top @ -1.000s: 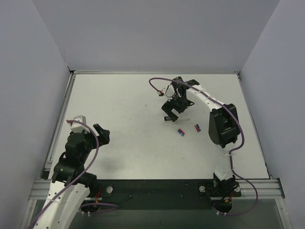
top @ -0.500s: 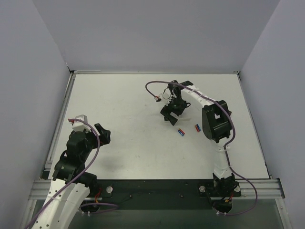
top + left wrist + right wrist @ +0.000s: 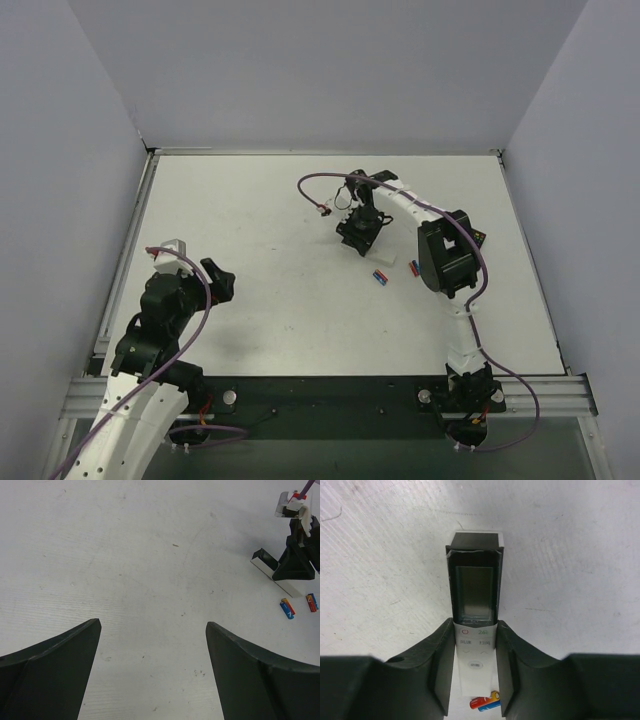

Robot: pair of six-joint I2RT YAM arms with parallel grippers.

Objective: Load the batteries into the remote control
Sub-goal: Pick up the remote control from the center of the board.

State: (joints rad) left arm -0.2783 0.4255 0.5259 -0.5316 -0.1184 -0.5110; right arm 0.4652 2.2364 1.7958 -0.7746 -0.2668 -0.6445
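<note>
Fingers of my right claw stand narrow, pressed against both long edges of the remote control, so I have the slim white bar clamped between them. My wrist camera looks along its length. The grip sits at the rows of small buttons, and past my fingertips comes the grey display window in its dark frame, then the far end over the pale table. Whether that end rests on the surface or rides just above it I cannot tell. At the bottom of the same view, by the near end of the remote control, a scrap of red, blue and yellow peeps out between my fingers. Seen from overhead, two pairs of batteries lie on the table just beside my right claw on its near side. They are a little apart from each other, one nearer the arm's dark elbow. A purple cable loops out from my wrist toward the far side. Well apart, at the left near edge, my left claw hangs with its fingers spread wide and nothing between them but bare tabletop. Its camera sees the remote control and both pairs of batteries far off at the upper right. Plain grey walls close in the table on three sides.
</note>
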